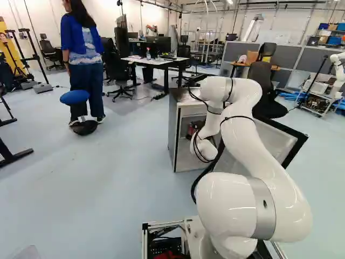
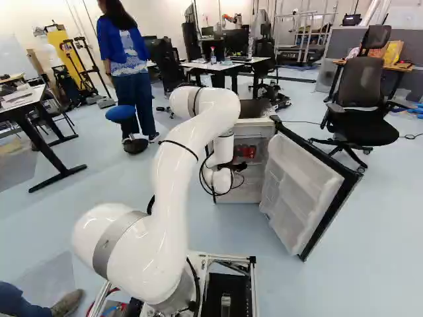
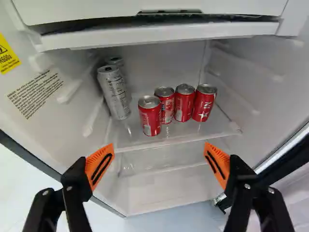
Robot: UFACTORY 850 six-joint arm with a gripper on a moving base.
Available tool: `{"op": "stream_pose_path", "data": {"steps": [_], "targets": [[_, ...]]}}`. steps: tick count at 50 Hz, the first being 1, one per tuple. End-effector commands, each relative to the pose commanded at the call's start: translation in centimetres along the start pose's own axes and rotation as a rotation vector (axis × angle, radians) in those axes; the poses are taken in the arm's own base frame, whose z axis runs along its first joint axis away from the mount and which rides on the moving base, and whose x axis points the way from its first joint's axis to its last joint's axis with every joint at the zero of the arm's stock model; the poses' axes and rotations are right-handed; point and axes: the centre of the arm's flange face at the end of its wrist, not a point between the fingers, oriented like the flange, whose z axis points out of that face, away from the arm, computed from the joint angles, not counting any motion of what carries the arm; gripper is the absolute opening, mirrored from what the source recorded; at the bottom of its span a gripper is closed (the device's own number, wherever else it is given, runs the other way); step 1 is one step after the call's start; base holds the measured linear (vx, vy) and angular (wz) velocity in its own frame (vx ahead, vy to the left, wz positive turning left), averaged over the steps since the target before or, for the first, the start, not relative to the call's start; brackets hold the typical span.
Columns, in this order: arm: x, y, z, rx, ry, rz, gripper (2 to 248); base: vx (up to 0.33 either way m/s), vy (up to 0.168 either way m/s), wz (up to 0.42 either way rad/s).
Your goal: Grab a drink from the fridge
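– at twelve o'clock from the gripper (image 2: 237,167), what's there?
– four red cans (image 3: 150,117) on the fridge shelf (image 3: 186,138); taller silver cans (image 3: 115,94) toward eleven o'clock
– and its fingers (image 3: 75,182)?
– spread wide, orange pads (image 3: 100,166) well apart

The red cans (image 3: 150,120) have silver tops (image 3: 148,102); the taller cans (image 3: 115,95) are silver.

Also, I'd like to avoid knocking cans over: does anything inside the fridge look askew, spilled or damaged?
Nothing clearly stands out. The red cans stand upright, with no spill or dents visible. The front tall can seems to lean, but that may be the camera's angle.
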Motion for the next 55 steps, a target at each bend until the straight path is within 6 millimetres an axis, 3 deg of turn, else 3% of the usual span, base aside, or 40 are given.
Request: {"op": "stream_pose_path", "data": {"steps": [55], "targets": [[-0.1, -0.6, 5.1, 0.02, 0.036, -0.022, 247, 0.0, 0.0, 0.0]]}}
